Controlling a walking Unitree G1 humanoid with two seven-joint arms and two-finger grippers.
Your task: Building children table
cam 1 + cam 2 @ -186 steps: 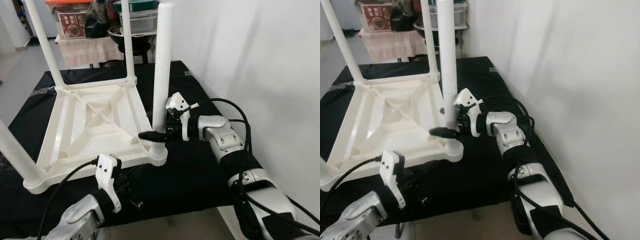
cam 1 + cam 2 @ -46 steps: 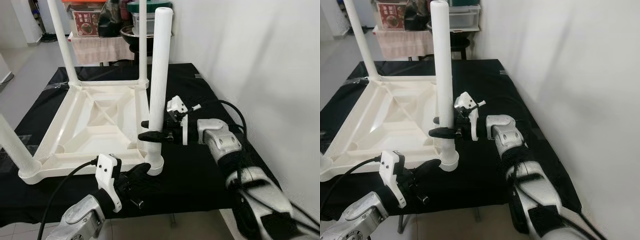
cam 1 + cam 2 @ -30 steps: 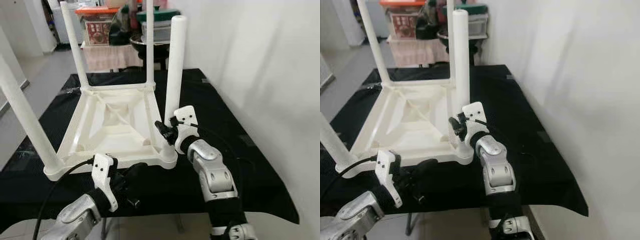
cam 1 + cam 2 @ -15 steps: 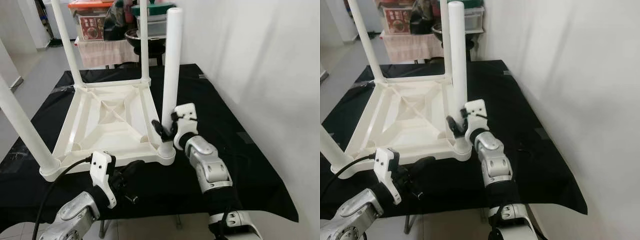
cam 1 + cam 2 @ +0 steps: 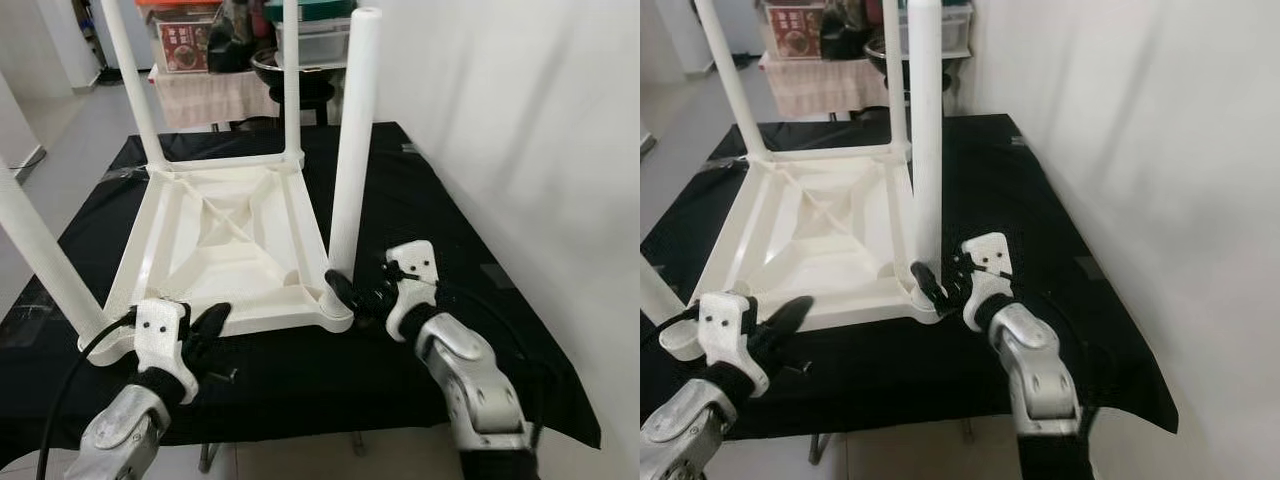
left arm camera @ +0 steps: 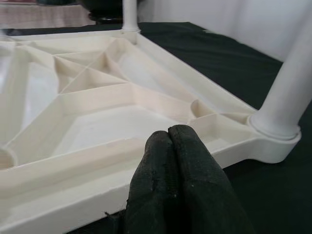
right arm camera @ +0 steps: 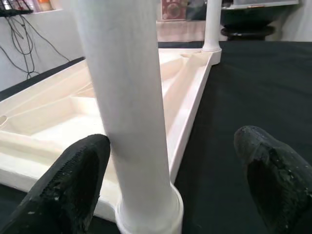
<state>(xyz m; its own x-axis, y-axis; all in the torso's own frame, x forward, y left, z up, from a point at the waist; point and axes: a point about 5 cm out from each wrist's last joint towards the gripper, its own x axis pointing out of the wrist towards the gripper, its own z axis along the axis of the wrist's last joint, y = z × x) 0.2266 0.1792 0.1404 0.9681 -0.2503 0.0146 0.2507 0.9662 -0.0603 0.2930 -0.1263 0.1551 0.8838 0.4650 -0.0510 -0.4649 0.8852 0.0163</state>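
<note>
Table: we saw a white plastic children's table (image 5: 225,245) lying upside down on a black cloth (image 5: 430,215), its ribbed underside facing up and four round white legs standing upright from its corners.
Near leg: the leg (image 5: 350,150) at the corner closest to our right arm stood seated in its socket.
Right gripper: our right gripper (image 7: 173,185) sat low at that corner with its fingers spread wide; one finger (image 7: 73,180) was just beside the leg, the other (image 7: 275,180) well apart from it over the cloth, and they held nothing.
Left gripper: our left gripper (image 6: 170,170) had its two fingers pressed together, empty, pointing at the table's near edge.
Views: our wrist views showed the cross ribs and corner socket close up; our head views showed all four legs and the room behind.
Writing: we saw a red box (image 5: 180,45) on a shelf beyond the table; its lettering was too small to read.
Surroundings: a white wall (image 5: 520,120) ran along our right.
</note>
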